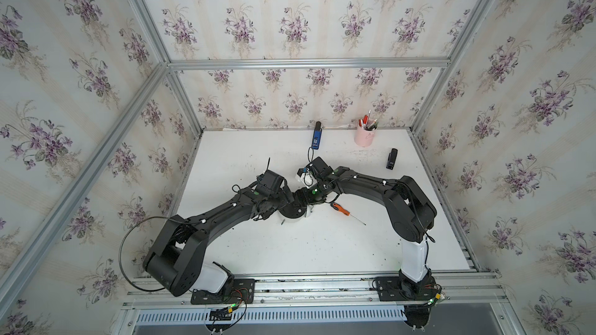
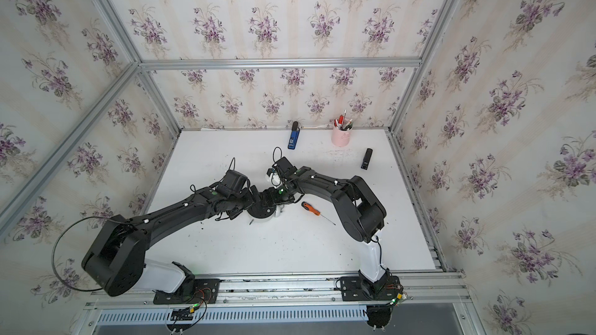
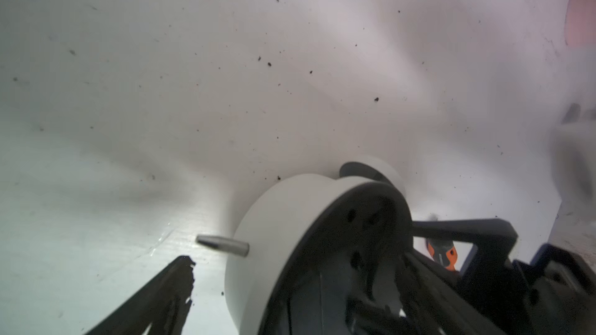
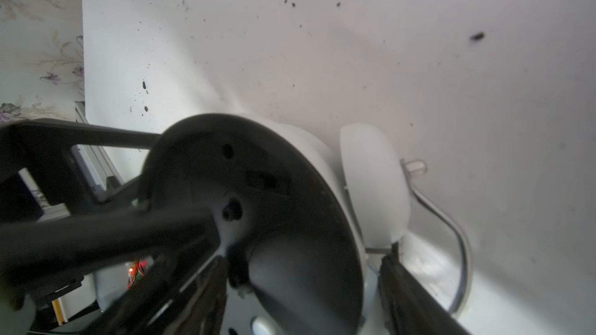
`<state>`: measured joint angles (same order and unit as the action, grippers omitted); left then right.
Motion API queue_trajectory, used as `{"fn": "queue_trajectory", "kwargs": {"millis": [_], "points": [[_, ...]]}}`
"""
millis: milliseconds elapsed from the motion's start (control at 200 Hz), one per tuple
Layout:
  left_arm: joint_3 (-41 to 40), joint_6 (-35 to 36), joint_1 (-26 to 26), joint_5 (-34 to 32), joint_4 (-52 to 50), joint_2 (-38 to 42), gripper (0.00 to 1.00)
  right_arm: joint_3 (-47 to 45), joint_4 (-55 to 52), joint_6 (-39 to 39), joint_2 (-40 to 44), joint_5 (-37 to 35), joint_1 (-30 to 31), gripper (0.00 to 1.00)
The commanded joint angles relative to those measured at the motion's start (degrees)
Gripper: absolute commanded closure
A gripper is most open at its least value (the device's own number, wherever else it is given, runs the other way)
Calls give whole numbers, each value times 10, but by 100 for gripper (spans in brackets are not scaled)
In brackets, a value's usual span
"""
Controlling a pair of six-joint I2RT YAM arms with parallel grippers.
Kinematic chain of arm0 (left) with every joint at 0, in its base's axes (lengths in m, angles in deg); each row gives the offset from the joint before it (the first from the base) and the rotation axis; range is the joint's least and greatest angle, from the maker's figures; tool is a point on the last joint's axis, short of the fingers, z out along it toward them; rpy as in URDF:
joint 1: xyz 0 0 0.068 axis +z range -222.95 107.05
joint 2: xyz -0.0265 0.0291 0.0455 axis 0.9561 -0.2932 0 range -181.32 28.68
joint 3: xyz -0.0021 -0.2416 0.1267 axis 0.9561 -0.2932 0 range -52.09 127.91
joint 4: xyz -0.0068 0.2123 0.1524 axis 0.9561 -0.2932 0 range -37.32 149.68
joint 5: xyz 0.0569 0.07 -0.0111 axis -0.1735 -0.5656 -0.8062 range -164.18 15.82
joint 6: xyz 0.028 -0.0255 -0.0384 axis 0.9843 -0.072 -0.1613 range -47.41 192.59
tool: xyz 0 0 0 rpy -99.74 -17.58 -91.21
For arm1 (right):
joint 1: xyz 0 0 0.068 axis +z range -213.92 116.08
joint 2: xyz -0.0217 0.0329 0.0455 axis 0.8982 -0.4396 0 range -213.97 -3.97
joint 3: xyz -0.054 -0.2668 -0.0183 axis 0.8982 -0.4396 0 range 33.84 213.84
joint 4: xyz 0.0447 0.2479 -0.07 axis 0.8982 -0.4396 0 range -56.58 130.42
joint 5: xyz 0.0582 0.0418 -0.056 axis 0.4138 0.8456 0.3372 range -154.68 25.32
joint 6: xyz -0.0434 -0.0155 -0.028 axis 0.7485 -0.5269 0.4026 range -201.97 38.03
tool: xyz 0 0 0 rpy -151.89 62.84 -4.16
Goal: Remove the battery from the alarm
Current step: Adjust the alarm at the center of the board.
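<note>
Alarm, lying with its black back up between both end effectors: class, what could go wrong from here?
1. The left end effector stands open around the alarm without gripping, so a push from the right end effector could slide or tip it.
2. Both end effectors crowd its back; they may collide.

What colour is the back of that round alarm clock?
Black; the rest of the alarm is white. The right wrist view shows it best.

Buried under left arm (image 1: 222,212) and right arm (image 1: 361,185): most of alarm (image 1: 291,218), dial unseen. Blurred, edge-cropped: pink cup (image 3: 582,11), alarm's 1 o'clock.
</note>
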<state>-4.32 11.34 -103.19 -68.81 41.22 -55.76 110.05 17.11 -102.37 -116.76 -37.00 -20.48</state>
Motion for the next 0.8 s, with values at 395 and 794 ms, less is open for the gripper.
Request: {"fn": "queue_trajectory", "kwargs": {"millis": [395, 794], "points": [[22, 86, 47, 28, -22, 13, 0, -7, -37, -117, 60, -87, 21, 21], [77, 164, 57, 84, -143, 70, 0, 15, -64, -40, 24, -130, -17, 9]]}}
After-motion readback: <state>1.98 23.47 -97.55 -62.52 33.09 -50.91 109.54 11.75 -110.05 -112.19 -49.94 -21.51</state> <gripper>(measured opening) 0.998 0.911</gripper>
